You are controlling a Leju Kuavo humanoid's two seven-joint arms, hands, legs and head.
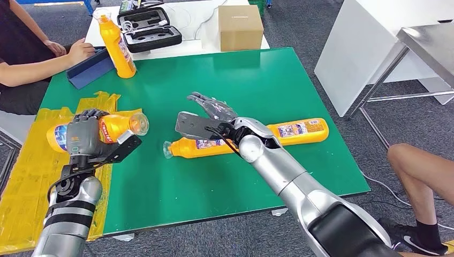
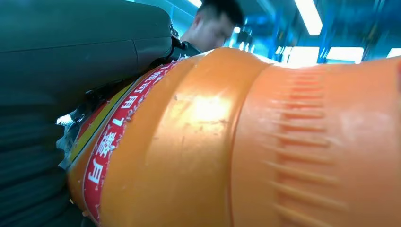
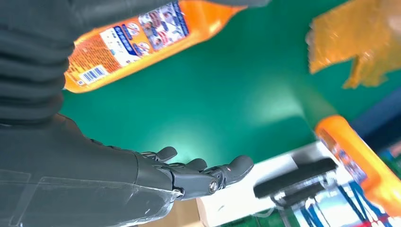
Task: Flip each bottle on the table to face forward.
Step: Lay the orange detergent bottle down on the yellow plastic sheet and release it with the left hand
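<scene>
1. Green matting covers the table (image 1: 214, 182), where four orange bottles are in play.
2. At the table's left edge, the robot's left hand (image 1: 83, 134) grips one bottle (image 1: 115, 127) around its middle, holding it on its side above the yellow sheet (image 1: 21, 187), clear cap pointing toward the table's centre; from the left wrist view the bottle's orange body (image 2: 246, 142) and red label band sit right against the lens.
3. The right hand (image 1: 214, 110) hovers near the table's centre with fingers (image 3: 208, 177) spread and nothing in them.
4. Lying flat end to end across the table's centre and right, two more bottles point their caps left; the right forearm crosses over where they meet and hides part of the labels.
5. A fourth bottle (image 1: 116, 45) stands upright at the far left corner.
6. Just beside it lies a blue folder (image 1: 88, 67), with a person's hand (image 1: 80, 51) resting on it.
7. Beyond the far edge, a white table (image 1: 203, 32) carries an open black case (image 1: 150, 29) and a cardboard box (image 1: 240, 27).
8. A seated person's bare leg (image 1: 423, 176) sits off the right edge.
</scene>
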